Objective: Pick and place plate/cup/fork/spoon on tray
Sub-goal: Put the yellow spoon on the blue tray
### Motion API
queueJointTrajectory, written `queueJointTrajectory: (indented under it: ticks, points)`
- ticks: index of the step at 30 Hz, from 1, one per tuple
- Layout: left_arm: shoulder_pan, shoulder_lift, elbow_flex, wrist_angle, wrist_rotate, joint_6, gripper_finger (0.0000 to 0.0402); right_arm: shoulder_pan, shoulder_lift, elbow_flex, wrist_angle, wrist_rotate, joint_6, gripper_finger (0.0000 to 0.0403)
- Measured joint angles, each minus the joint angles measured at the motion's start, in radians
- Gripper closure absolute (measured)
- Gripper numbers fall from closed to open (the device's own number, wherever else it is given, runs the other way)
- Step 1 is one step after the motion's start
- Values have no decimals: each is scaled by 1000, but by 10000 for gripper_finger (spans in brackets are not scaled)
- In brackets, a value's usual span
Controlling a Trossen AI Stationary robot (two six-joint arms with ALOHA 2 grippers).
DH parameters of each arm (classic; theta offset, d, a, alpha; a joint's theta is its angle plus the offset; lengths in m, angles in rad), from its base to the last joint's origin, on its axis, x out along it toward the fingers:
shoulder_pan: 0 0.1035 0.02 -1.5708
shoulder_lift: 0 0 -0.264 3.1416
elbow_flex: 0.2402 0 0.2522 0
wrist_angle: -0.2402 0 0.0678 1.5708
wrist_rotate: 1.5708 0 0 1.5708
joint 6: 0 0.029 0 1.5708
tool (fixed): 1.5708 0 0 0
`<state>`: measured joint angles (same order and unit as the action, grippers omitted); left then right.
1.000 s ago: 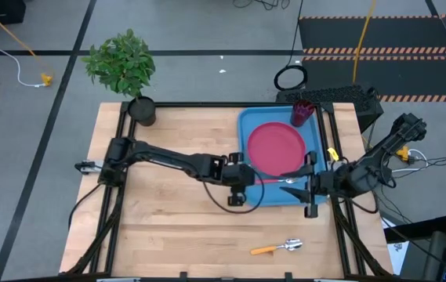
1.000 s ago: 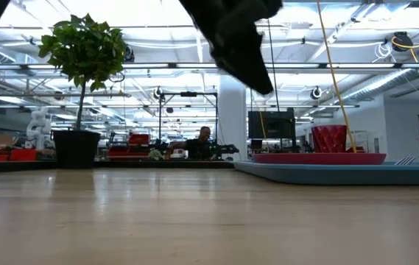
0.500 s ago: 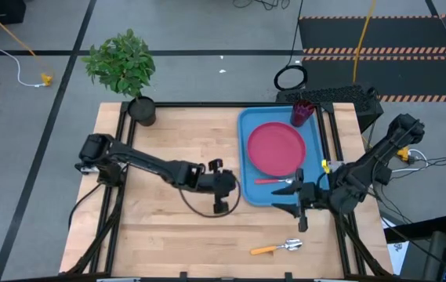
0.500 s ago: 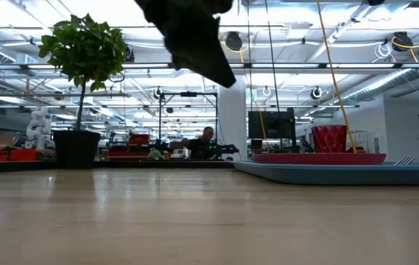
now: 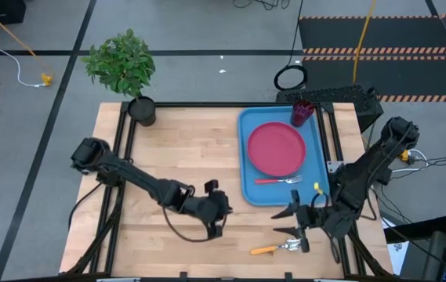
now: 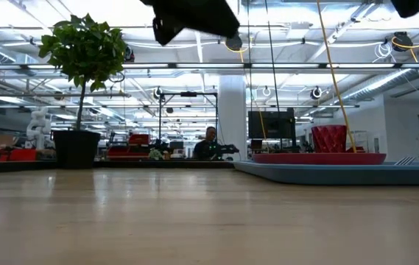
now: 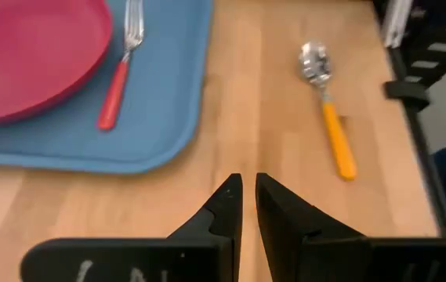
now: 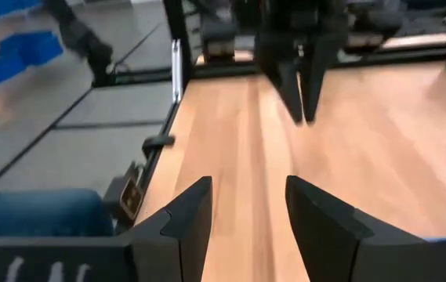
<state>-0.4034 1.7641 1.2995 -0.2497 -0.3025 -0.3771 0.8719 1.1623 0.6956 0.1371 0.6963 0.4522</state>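
Left hand (image 5: 215, 222) over bare wood at the counter's (image 5: 175, 141) near middle, raised above the surface; fingers (image 7: 230, 205) nearly together, only a thin slit between them, nothing held. Just past those fingertips in the left wrist view: bare counter, with the blue tray's (image 7: 160, 117) rounded near corner to one side and the orange-handled spoon (image 7: 328, 117) to the other.

Right hand (image 5: 299, 227) near the counter's near right corner, above the wood and just to the far side of the spoon (image 5: 279, 247); fingers (image 8: 193, 211) parted with a clear gap, empty. In the right wrist view, bare counter planks between them, the left hand (image 8: 301, 86) hanging farther off, pointed down.

Spoon lying flat on the counter near the near edge, bowl to the right, handle to the left, outside the tray.

Tray (image 5: 248, 168) on the counter's right half, long side running near to far. Pink-red plate (image 5: 276, 148) flat inside it, filling most of its width. Red-handled fork (image 5: 277, 181) lying across the tray just on the near side of the plate, tines to the right. Dark red cup (image 5: 302, 113) upright in the tray's far right corner, close beside the plate's far rim.

Potted plant (image 5: 125, 70) at the counter's far left corner, well apart from everything else. In the low view, a person (image 6: 209, 145) in the room far behind the counter.
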Motion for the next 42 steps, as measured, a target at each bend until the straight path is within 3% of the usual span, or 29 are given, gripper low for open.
queueJointTrajectory:
  ticks: [6, 14, 20, 42]
  points:
    - [-46, 0, 0, 75, -43, 28, 362, 9, 92, 0, -30, -99, 38, 248]
    - [-47, 0, 0, 69, -72, -9, 362, 9, 202, 0, -181, -248, 285, 247]
    - [-47, 4, 0, 70, -92, -57, 362, 40, 321, 0, -162, -306, 298, 247]
    - [-51, 4, 2, 112, -111, -103, 362, 108, 372, 0, -153, -275, 259, 247]
